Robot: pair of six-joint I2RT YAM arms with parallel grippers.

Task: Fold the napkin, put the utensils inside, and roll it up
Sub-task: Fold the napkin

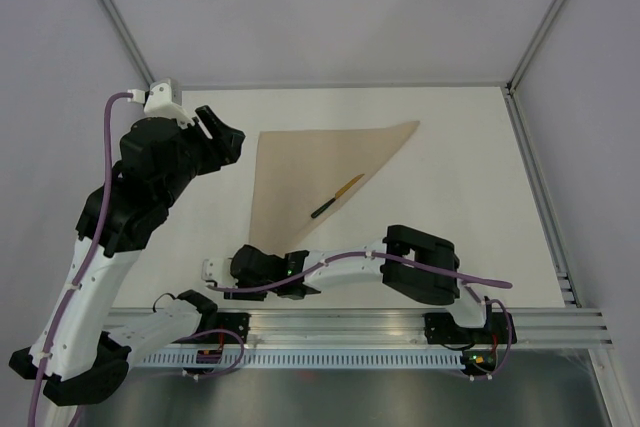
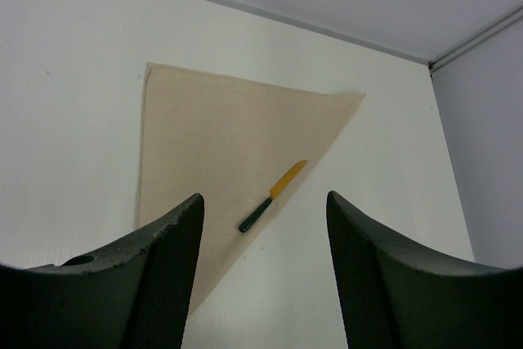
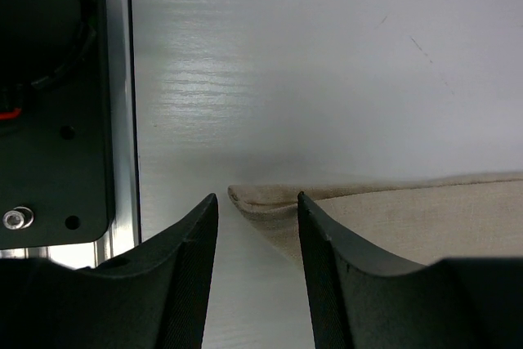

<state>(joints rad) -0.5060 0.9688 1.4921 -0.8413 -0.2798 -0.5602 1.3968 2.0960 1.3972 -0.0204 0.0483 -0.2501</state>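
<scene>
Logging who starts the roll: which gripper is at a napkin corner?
The right gripper, open at the napkin's near tip; the left gripper hovers off to the napkin's left.

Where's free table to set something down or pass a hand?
Widest bare patch: white table right of the folded beige cloth napkin's diagonal edge, out to the right wall. Narrow strip behind its far edge. Crowded: near corner, straddled by the right gripper; left side, under the left gripper.

Bright even light, table glare, right tool slightly blurred.
</scene>
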